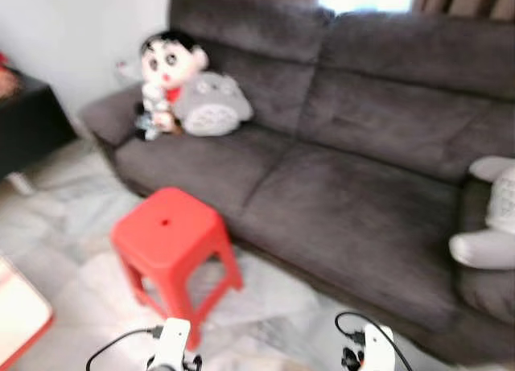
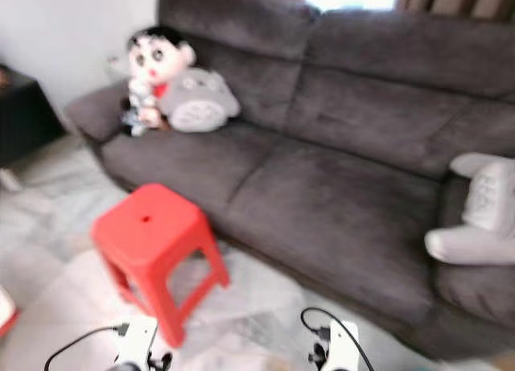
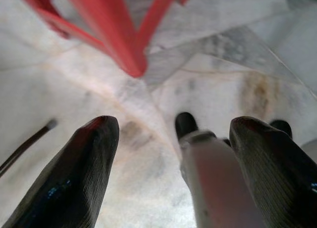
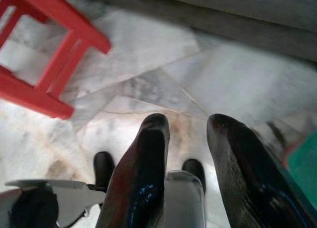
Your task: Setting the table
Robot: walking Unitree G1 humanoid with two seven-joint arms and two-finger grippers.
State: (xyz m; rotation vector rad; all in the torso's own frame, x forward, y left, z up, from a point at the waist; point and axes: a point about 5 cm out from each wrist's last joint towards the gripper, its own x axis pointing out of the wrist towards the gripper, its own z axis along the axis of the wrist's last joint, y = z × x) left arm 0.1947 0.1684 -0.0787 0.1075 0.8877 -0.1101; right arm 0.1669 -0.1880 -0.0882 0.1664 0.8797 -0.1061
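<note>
Both arms hang low over a pale marble floor (image 1: 72, 226). Their white wrists, the left (image 1: 170, 343) and the right (image 1: 374, 347), show at the bottom of the blurred left eye view. In the left wrist view my left gripper (image 3: 173, 154) is open, its black fingers (image 3: 74, 178) wide apart above the floor, with nothing held. The right gripper (image 4: 189, 139) is also open with a narrower gap and holds nothing. A red plastic stool (image 1: 169, 234) stands just ahead of the left arm.
A dark grey sofa (image 1: 354, 186) spans the view ahead, with a doll and a grey plush (image 1: 189, 89) at its left end and a white plush (image 1: 491, 218) at its right. A black cabinet (image 1: 28, 121) stands far left. A white-and-red object (image 1: 20, 315) lies at lower left.
</note>
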